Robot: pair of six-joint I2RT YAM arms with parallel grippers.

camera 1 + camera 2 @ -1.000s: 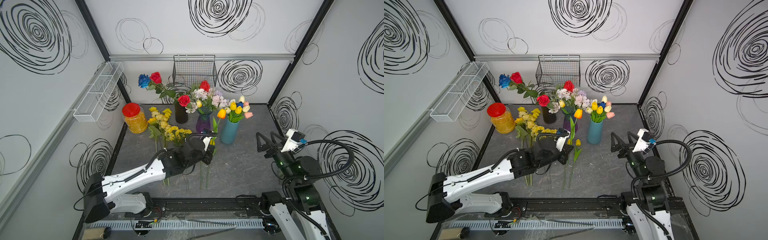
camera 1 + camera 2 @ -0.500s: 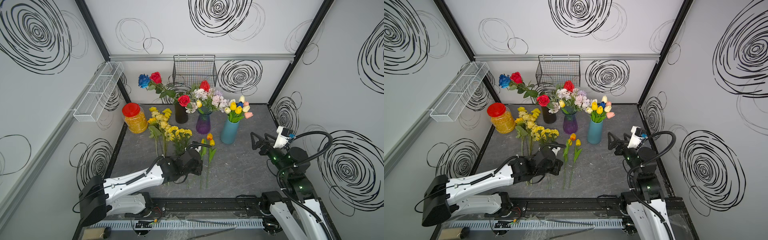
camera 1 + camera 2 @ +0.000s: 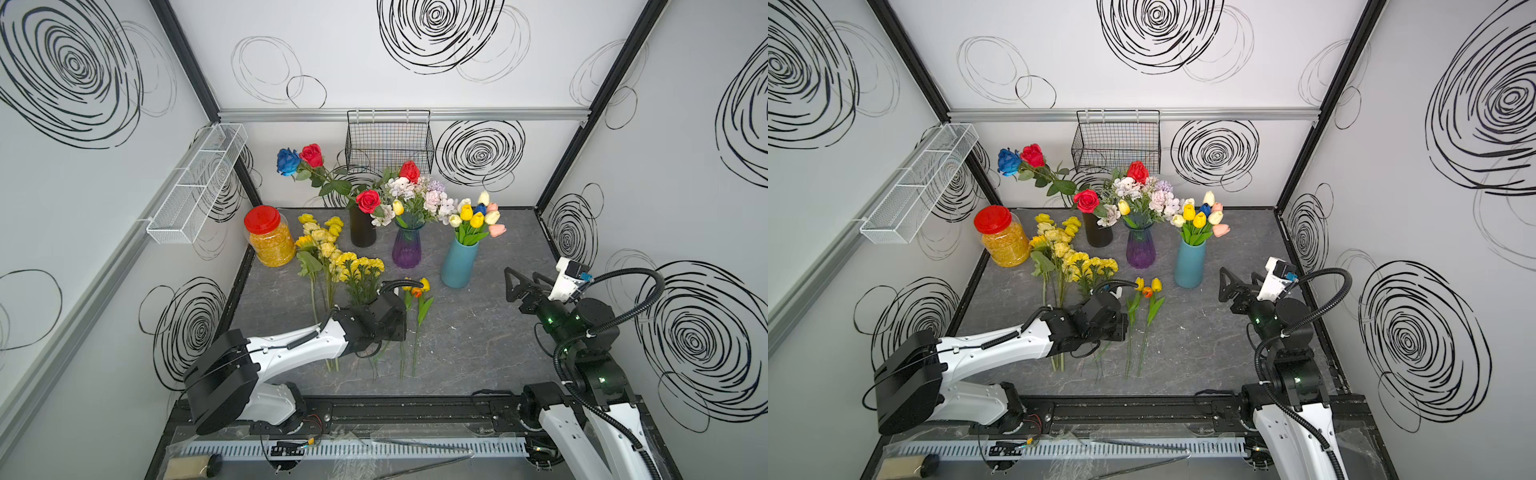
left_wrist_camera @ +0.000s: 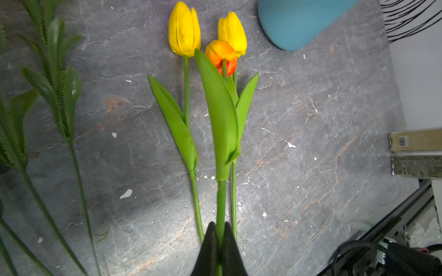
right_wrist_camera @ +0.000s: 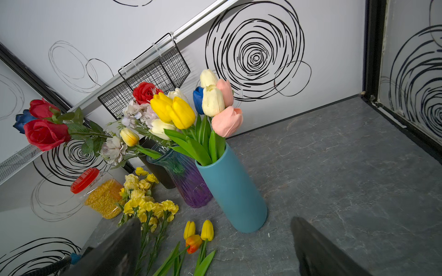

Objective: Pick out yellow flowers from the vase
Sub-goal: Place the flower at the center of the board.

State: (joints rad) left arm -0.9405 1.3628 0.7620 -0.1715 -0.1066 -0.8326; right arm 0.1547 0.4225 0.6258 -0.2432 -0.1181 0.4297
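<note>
Our left gripper pinches the stem of the orange-yellow tulip, which runs straight up the frame, its bloom beside the two yellow tulips lying on the table. A second ago we held it higher. At frame right, the right gripper, spread wide, hovers nearer the blue vase.

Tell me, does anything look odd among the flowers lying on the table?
One thing: the orange tulip, whose stem the left gripper pinches, is orange with a yellow top, yet it sits right beside two plain yellow tulips laid on the table. Nothing looks spilled or broken.
</note>
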